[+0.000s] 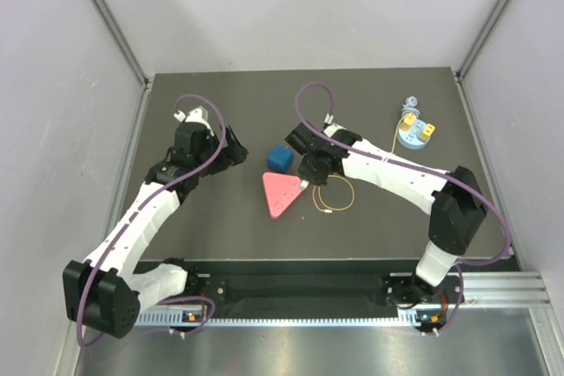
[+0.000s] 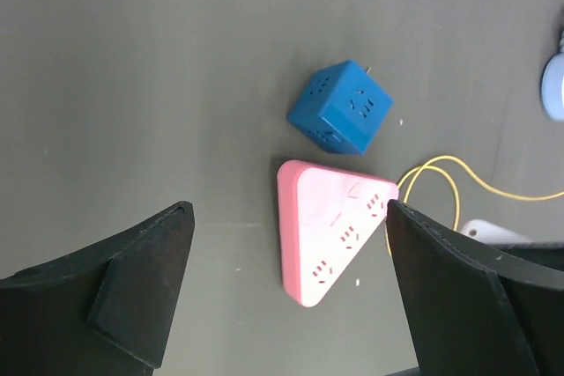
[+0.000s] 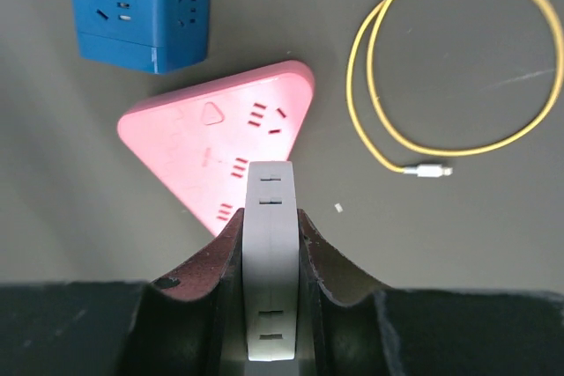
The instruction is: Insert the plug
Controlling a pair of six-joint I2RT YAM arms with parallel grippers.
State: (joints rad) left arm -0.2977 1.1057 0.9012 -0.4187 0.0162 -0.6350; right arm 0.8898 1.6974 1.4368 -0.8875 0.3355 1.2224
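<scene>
Dark table (image 1: 229, 235), walls (image 1: 308, 6) at three edges

Dark table (image 1: 220, 226) carries blue cube (image 1: 280, 159), pink triangular socket (image 1: 282, 193), yellow cable (image 1: 339, 195), blue disc (image 1: 416, 136).

Between the right fingers (image 3: 330, 283) sits a slotted bar (image 3: 270, 253), its tip over the near corner of the triangular socket strip (image 3: 220, 143) (whether it touches, I cannot tell). Beyond the strip and to the left of these fingers lies the cube socket (image 3: 141, 15), just beside the strip but apart. To the fingers' right the cable loop (image 3: 354, 77) lies on the surface (image 3: 493, 244), its loose end nearest them. Ahead of the spread left fingers (image 2: 132, 288), cube socket and strip lie toward the right-hand finger.
</scene>
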